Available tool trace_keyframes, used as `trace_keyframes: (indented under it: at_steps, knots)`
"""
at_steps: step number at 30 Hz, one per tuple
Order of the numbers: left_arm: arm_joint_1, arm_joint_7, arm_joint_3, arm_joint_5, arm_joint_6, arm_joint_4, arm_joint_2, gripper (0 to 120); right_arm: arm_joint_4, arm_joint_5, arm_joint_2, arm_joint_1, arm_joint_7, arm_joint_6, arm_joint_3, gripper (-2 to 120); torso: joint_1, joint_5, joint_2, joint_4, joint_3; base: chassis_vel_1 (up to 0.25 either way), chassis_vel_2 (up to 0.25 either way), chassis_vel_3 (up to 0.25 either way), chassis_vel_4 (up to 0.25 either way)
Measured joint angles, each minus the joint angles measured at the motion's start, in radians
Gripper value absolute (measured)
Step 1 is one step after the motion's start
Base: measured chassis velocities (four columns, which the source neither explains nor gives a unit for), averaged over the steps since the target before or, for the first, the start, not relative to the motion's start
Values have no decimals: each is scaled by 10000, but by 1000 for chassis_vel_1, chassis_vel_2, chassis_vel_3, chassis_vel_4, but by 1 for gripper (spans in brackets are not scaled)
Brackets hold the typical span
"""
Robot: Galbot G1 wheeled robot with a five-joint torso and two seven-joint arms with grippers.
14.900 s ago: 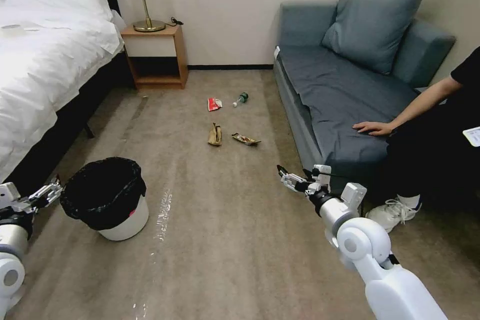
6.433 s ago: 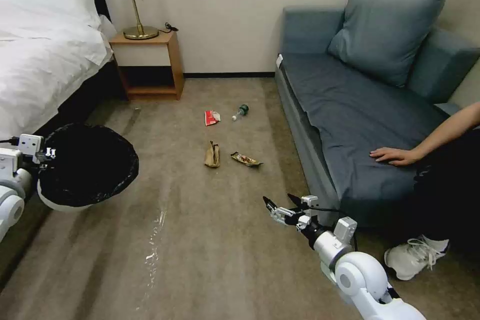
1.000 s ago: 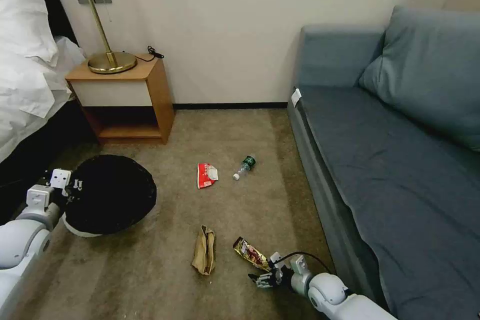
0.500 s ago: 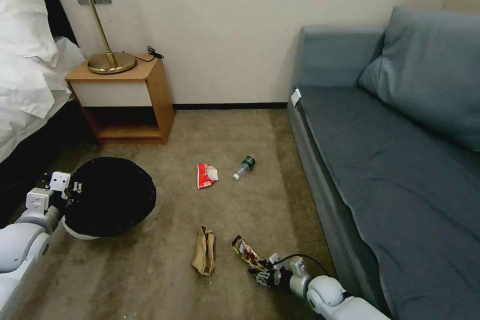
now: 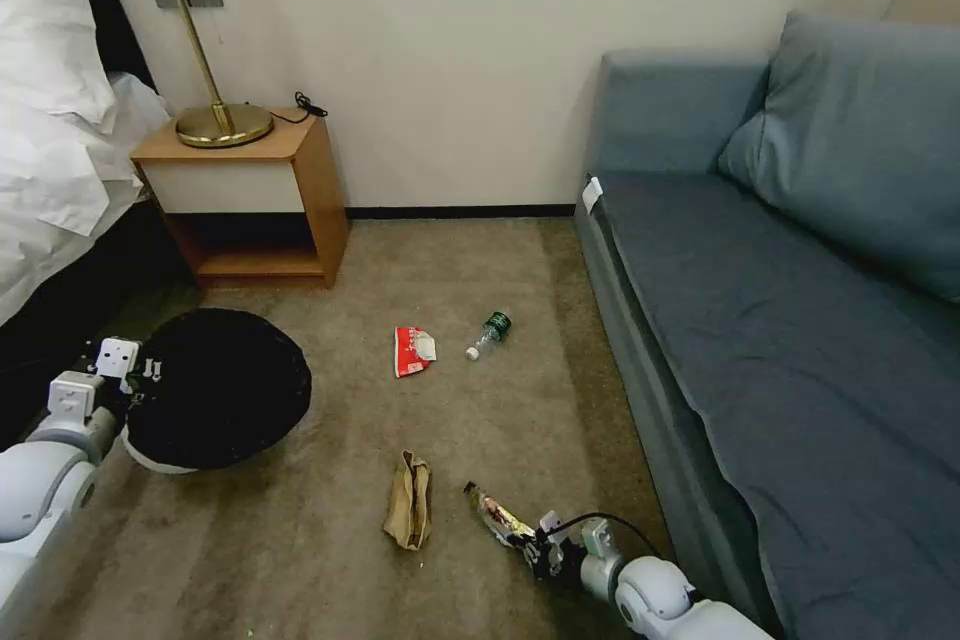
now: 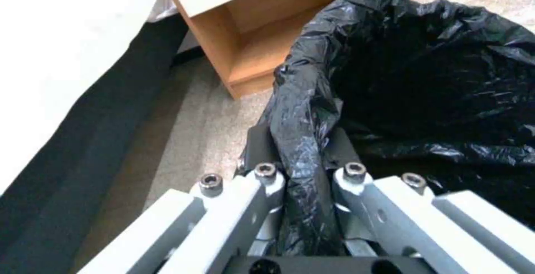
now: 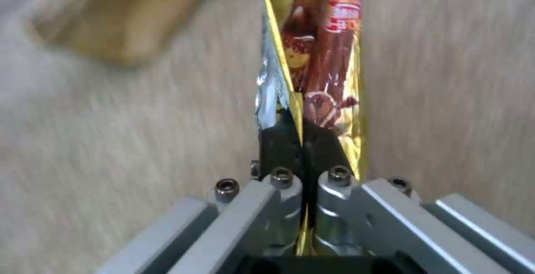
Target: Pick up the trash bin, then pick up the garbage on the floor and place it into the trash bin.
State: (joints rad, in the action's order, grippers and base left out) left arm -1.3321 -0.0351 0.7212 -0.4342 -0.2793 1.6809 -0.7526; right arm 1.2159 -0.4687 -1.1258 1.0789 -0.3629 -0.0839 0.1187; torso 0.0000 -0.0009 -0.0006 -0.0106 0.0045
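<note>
My arms end in rounded white shells, with pale grey finger links, dark hex screws, black pads and a black cable looping at the right wrist.

snack wrapper (image 7: 329, 56), red logo, lettering unreadable

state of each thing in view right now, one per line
trash bin: held off floor by its rim
left gripper: shut on bin rim
right gripper: shut on snack wrapper
snack wrapper: pinched at one end
brown paper bag: lying crumpled
red-and-white wrapper: on carpet
bottle: on its side
</note>
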Motion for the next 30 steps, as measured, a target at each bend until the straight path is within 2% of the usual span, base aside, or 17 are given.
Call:
trace_keyframes:
  at_steps: [3, 9, 11, 18, 23, 30]
  knots:
    - [-37, 54, 0, 76, 95, -92, -151, 4, 1283, -103, 35, 385, -30, 55, -534, 0, 0, -4, 0, 4, 0, 0, 0, 0, 0]
    - [62, 76, -115, 92, 111, -100, -366, 4, 2267, -205, 132, 466, 161, -160, -550, 0, 0, -4, 0, 2, 0, 0, 0, 0, 0]
    - [128, 87, -152, 111, 146, -70, -622, 4, 3034, -387, 205, 498, 383, -280, -482, 0, 0, -1, 0, 2, 0, 0, 0, 0, 0]
    - [299, 89, -197, 188, 387, -127, -1031, 4, 4430, -854, 332, 470, 640, -512, -414, 0, 0, -2, 0, 3, 0, 0, 0, 0, 0]
    - [549, 13, -360, 241, 685, -274, -1357, 4, 5530, -1620, 61, -139, 744, -673, -258, 0, 0, -2, 0, 0, 0, 0, 0, 0, 0]
    - [413, -147, -328, -57, 664, -81, -1530, 4, 5785, -2736, -375, -1374, 766, -719, 660, 0, 0, -3, 0, 3, 0, 0, 0, 0, 0]
